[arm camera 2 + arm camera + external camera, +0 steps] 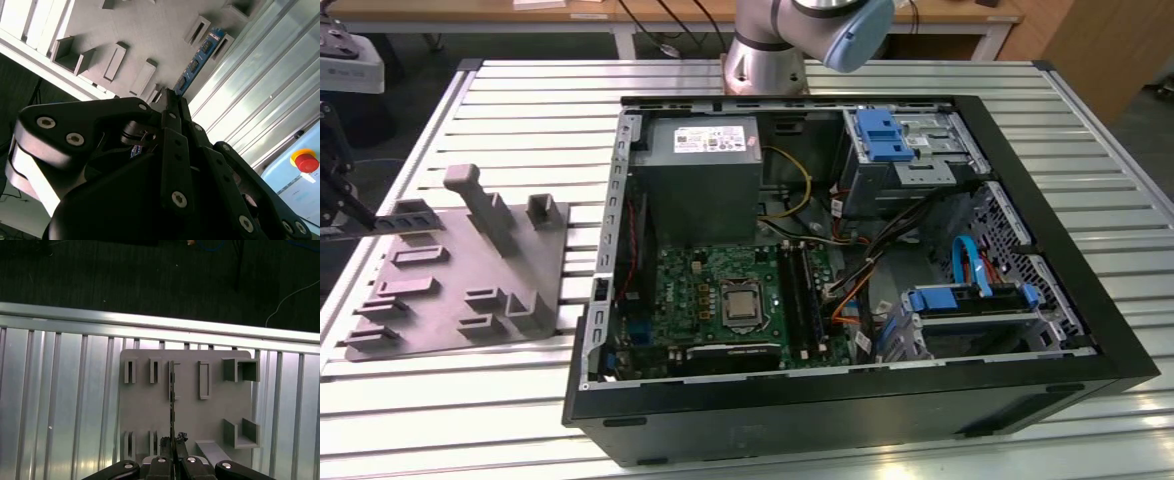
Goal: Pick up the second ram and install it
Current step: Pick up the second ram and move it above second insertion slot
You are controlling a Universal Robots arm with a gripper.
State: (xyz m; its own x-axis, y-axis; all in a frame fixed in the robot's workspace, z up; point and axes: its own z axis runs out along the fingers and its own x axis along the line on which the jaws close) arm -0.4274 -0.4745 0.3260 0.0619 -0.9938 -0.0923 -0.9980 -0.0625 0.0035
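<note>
Blue-green second ram [199,55] is standing edge-on over the grey holder tray [145,410], the gripper [173,439] clamping its thin board near the middle.

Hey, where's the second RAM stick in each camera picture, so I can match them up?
Second wrist view: the second ram is a blue-green strip running from the grey holder tray down to the hand.
First wrist view: edge-on, a thin dark line across the tray into the hand.
Exterior view: a thin strip in the gripper at the left edge; the tray lies on the exterior view's left, beside the computer case.
Shared landmark: the tray.
</note>
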